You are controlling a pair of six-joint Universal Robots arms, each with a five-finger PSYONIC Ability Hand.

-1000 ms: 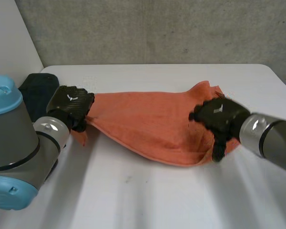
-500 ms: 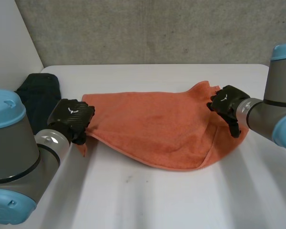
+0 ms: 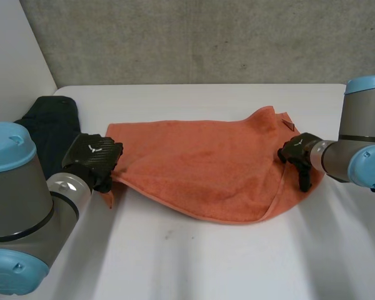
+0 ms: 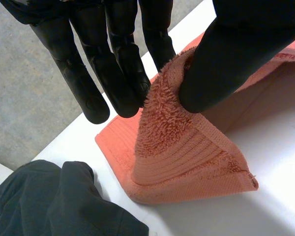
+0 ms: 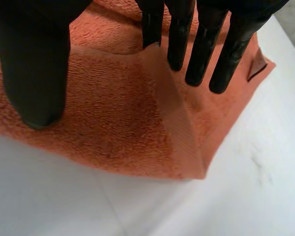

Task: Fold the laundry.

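Observation:
An orange towel [image 3: 200,162] lies spread across the middle of the white table [image 3: 194,262]. My left hand [image 3: 94,159] is at its left corner. In the left wrist view that corner of the towel [image 4: 187,157] is pinched between the thumb [image 4: 226,59] and the fingers [image 4: 118,73] and lifted a little off the table. My right hand [image 3: 298,156] rests at the towel's right edge. In the right wrist view its fingers [image 5: 201,44] are straight over the towel [image 5: 113,113], the thumb [image 5: 34,64] stands apart, and a raised fold of the hem runs up between them.
A dark garment [image 3: 50,125] lies bunched at the table's left edge beside my left hand, also under it in the left wrist view [image 4: 54,201]. A grey wall stands behind the table. Bare table runs along the front.
My right hand has moved from above the towel's front right part out to its right edge. The left hand has sunk slightly with its corner, and the towel lies flatter.

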